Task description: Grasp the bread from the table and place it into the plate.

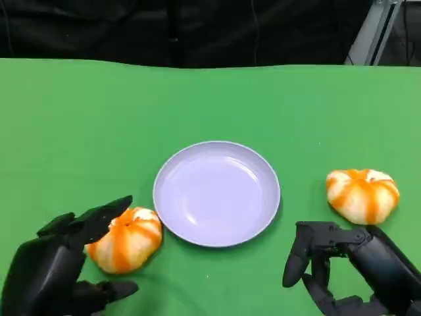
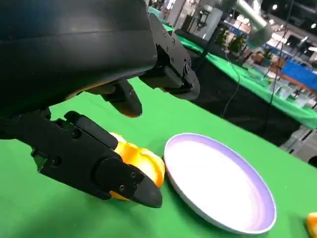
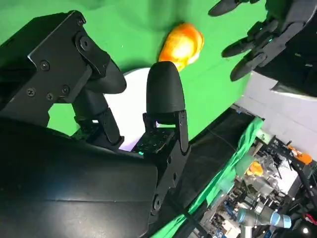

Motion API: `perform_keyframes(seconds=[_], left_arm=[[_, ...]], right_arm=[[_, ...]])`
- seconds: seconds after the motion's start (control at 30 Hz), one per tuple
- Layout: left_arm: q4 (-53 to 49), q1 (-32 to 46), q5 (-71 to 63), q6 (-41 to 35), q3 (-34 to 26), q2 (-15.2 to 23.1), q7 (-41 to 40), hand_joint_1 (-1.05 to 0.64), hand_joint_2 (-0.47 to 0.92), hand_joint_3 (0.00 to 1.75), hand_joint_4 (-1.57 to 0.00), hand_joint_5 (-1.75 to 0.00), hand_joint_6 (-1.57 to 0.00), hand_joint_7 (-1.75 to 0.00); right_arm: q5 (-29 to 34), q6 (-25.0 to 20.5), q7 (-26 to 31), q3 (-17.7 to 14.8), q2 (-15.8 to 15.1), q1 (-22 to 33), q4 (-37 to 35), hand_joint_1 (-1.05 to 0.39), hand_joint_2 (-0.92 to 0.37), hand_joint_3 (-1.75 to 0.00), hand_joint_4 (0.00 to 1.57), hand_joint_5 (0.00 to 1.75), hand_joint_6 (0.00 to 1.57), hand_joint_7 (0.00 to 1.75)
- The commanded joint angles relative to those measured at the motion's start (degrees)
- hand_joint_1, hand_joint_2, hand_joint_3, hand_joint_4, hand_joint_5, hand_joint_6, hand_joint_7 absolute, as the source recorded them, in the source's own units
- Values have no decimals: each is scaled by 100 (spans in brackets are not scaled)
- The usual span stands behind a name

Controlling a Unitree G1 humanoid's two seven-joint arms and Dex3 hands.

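A pale lilac plate (image 1: 217,194) lies empty in the middle of the green table. One orange-striped bread roll (image 1: 125,238) sits just left of it, and a second roll (image 1: 363,194) lies to its right. My left hand (image 1: 59,266) has its fingers spread around the left roll, one finger over its top and the thumb below, without closing on it. The left wrist view shows that roll (image 2: 141,161) between the spread fingers (image 2: 124,181), beside the plate (image 2: 218,183). My right hand (image 1: 348,270) is nearly closed just in front of the right roll, holding nothing.
The green table (image 1: 79,118) runs back to a dark curtain along its far edge. The right wrist view shows the left roll (image 3: 182,44) with my left hand (image 3: 262,34) beside it, and a patch of the plate (image 3: 131,106).
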State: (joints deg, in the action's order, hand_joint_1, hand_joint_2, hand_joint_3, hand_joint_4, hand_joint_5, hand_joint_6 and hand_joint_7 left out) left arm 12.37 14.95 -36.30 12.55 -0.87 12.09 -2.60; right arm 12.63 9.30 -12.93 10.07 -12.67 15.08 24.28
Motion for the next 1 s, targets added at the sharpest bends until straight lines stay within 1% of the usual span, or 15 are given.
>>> perform_keyframes(seconds=[0.03, 0.17, 0.3, 0.37, 0.5, 0.57, 0.63, 0.67, 0.7, 0.73, 0.77, 0.8, 0.83, 0.9, 1.0], left_arm=[[69, -299, -545, -781, 315, 116, 301, -53, 91, 1, -32, -56, -42, 0], [-335, -747, -1399, -1379, 811, 315, 461, -50, 92, 1, -35, -57, -45, -1], [-831, -1136, -1843, -1855, 1200, 367, 501, -44, 92, 1, -53, -33, -57, -2], [-1082, -1294, -1927, -2000, 1331, 380, 450, -44, 92, 2, -59, -28, -62, -2], [-1663, -1658, -1911, -2283, 1511, 359, 502, -41, 92, 8, -64, -27, -65, -3], [-1934, -1781, -1730, -2295, 1499, 316, 401, -35, 92, 9, -71, -32, -74, -7], [-2102, -1774, -1386, -2007, 1380, 284, -8, -26, 92, 10, -76, -36, -85, -11], [-2114, -1713, -1146, -1822, 1268, 237, -280, -19, 92, 13, -76, -56, -94, -13], [-2136, -1657, -929, -1612, 1162, 185, -592, -13, 92, 23, -73, -93, -106, -16], [-2185, -1622, -734, -1394, 1076, 150, -882, -10, 90, 30, -74, -109, -112, -21], [-2226, -1600, -589, -1197, 1017, 153, -1093, -9, 85, 44, -75, -125, -112, -37], [-2274, -1599, -478, -1046, 985, 171, -1238, -9, 76, 67, -76, -150, -101, -72], [-2302, -1597, -399, -940, 966, 198, -1332, -10, 69, 81, -76, -161, -93, -92], [-2288, -1566, -292, -799, 900, 230, -1525, -10, 55, 104, -81, -172, -85, -119], [-2029, -1418, -209, -839, 787, 220, -1641, -10, 45, 121, -84, -174, -82, -131]], right_arm=[[-33, -95, 3, -9, -15, 6, 138, 9, -29, -141, 87, 165, 81, 131], [-55, -105, -8, -25, -35, 16, 152, 9, -29, -142, 87, 165, 81, 131], [-10, -24, 12, -34, -62, 8, 123, 9, -28, -141, 86, 165, 81, 131], [-8, -61, 4, -32, -61, 13, 144, 8, -29, -140, 86, 166, 81, 131], [-17, -90, 7, -22, -44, 23, 155, 9, -29, -141, 86, 166, 81, 131], [-19, -59, 13, -22, -46, 21, 134, 9, -29, -141, 86, 167, 81, 131], [-23, -36, 12, -25, -52, 13, 110, 9, -29, -141, 86, 168, 81, 130], [-21, -34, 16, -22, -48, 14, 110, 9, -29, -141, 86, 168, 81, 130], [-17, -37, 19, -21, -46, 14, 112, 9, -29, -141, 86, 168, 81, 130], [-1, -33, 24, -19, -48, 12, 113, 8, -28, -141, 86, 168, 81, 130], [-3, -10, 21, -19, -53, 7, 100, 8, -28, -141, 85, 168, 81, 130], [-21, 7, 14, -24, -58, -4, 77, 8, -28, -141, 85, 168, 81, 130], [-37, 16, 7, -28, -60, -10, 61, 8, -29, -141, 85, 168, 80, 130], [-54, -11, -4, -34, -59, -13, 55, 8, -29, -141, 85, 169, 80, 130], [-63, 7, -1, -40, -59, -19, 45, 9, -29, -140, 85, 169, 80, 130]])
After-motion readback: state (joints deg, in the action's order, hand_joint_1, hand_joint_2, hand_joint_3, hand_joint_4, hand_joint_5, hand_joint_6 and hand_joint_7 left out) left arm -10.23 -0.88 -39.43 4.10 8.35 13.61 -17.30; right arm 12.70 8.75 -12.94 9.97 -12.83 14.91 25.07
